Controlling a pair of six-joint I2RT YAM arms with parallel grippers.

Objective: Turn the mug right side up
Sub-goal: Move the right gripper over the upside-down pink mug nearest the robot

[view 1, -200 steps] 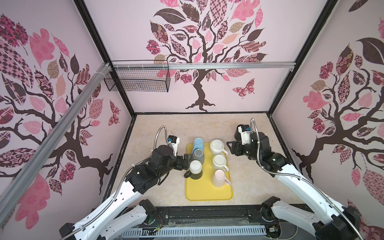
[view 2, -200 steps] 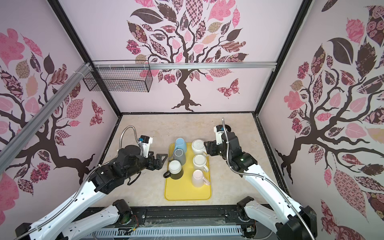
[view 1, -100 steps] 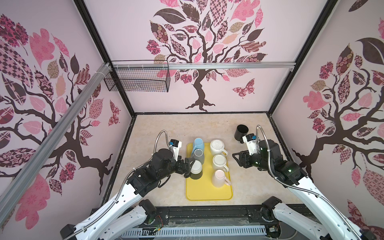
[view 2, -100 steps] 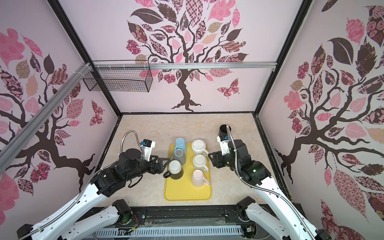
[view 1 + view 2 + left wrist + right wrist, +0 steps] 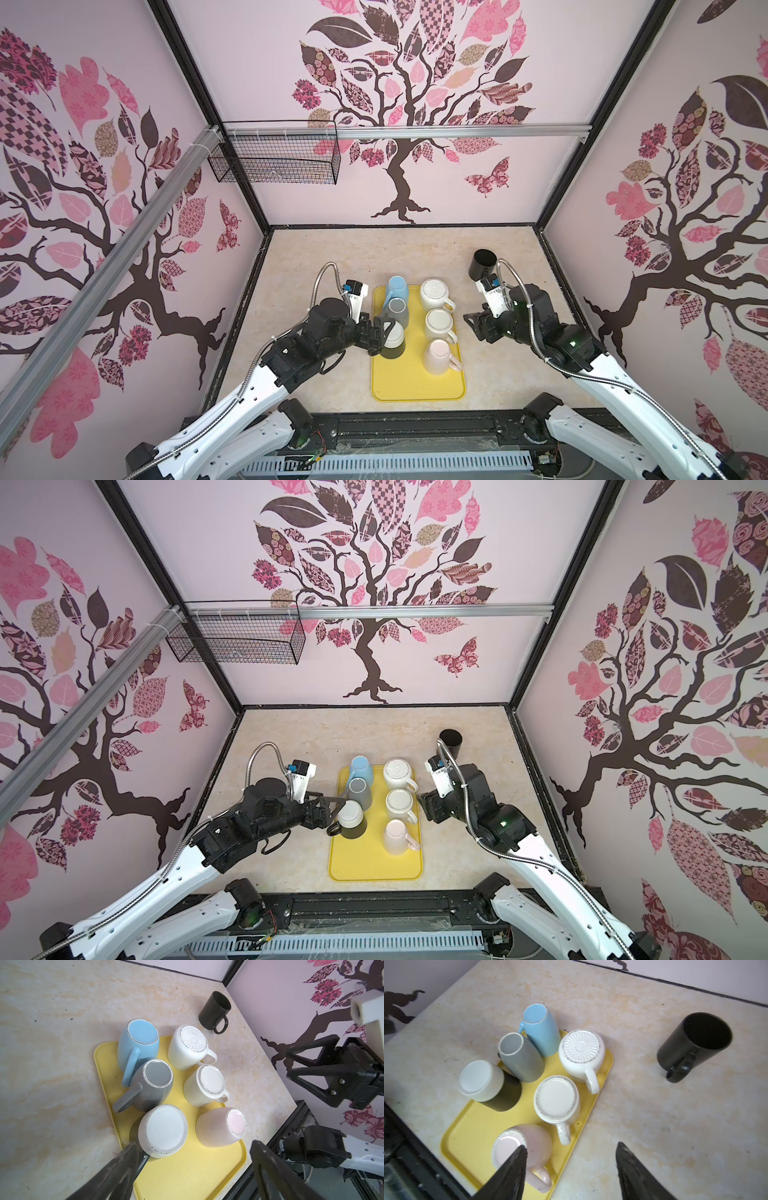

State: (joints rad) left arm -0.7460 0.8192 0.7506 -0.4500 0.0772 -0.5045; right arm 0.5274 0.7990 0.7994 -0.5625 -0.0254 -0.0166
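Left wrist view: shows two-tone mug point(image 5: 164, 1130) bottom-up on yellow tray point(image 5: 187, 1176).
Finds left gripper point(image 5: 194, 1144) spread wide beside it, holding nothing; right gripper point(image 5: 287, 1064) open, empty.

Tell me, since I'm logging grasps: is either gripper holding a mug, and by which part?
Nothing is held. The left gripper is open beside the two-tone mug; the right gripper is open and empty.

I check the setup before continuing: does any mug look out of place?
Yes. The black mug stands alone on the table, off the yellow tray, mouth up; all six mugs on the tray are bottom up.
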